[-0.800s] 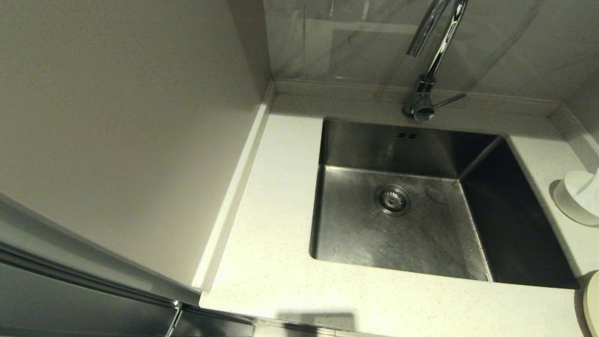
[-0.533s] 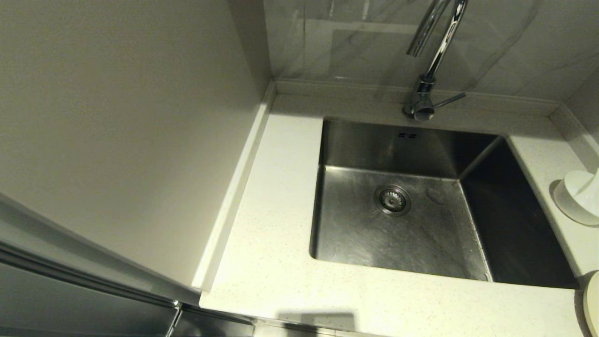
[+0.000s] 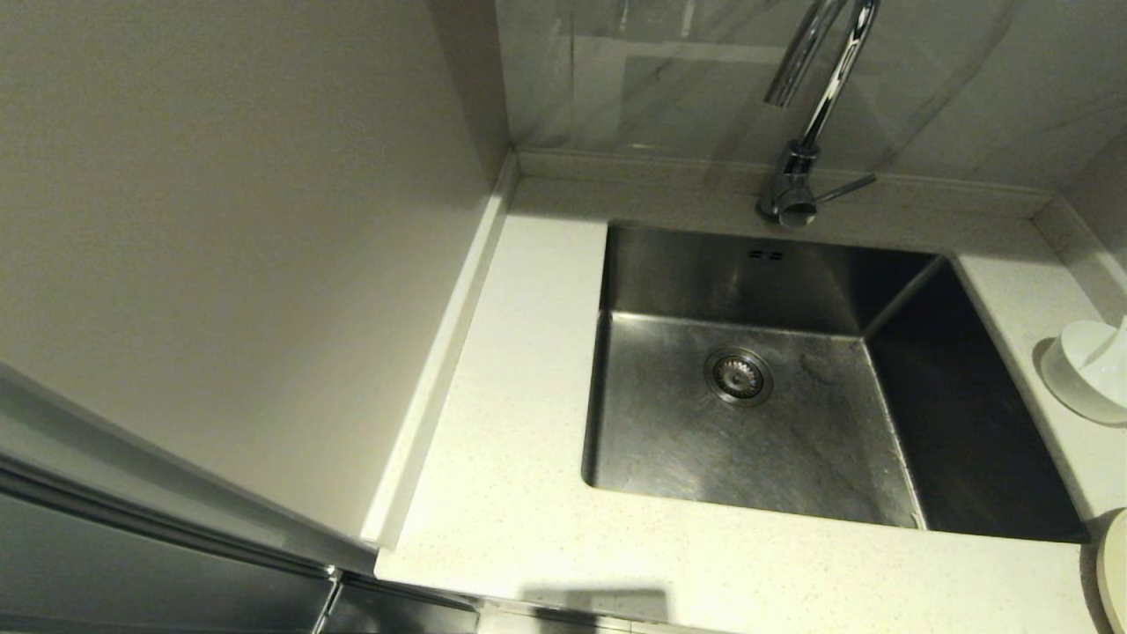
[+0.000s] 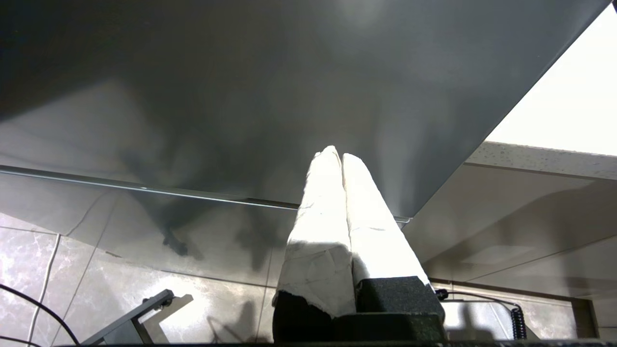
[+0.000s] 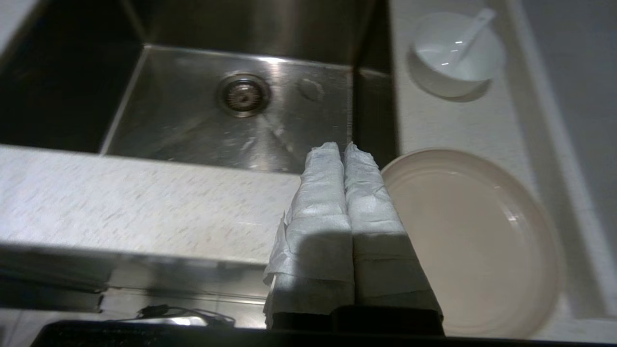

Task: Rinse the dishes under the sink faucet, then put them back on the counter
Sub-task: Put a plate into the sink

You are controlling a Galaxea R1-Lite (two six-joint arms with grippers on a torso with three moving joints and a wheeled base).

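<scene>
Starting the rinse cycle requires a first pick, and the right pincer [image 5: 343, 147] is the nearer one for it: its two padded fingers are pressed together with nothing between them, poised off the front edge of the bench [image 3: 528, 352], close to its front right corner. The left pincer [image 4: 336, 154] is parked below bench level beside the cabinet front, fingers likewise together and empty, well apart from every dish.

The deciding relation: all dishes lie on the strip of bench at the right of the sink [image 3: 748, 423], so the approach runs forward and to the right from the right pincer.

- Plate [image 5: 470, 241]: one, flat on the bench near the front right corner, just beside the right pincer.
- Bowl [image 5: 455, 55]: one, farther back along the same right strip.
- Soup spoon [image 5: 465, 36]: one, resting in the bowl, handle leaning over the rim toward the right edge of the bench.

The sink is empty; one drain strainer [image 3: 738, 376] sits in its floor. One faucet [image 3: 806, 132] stands at the back edge, with no water visibly running. In judgement, no dish is rinsed yet.
</scene>
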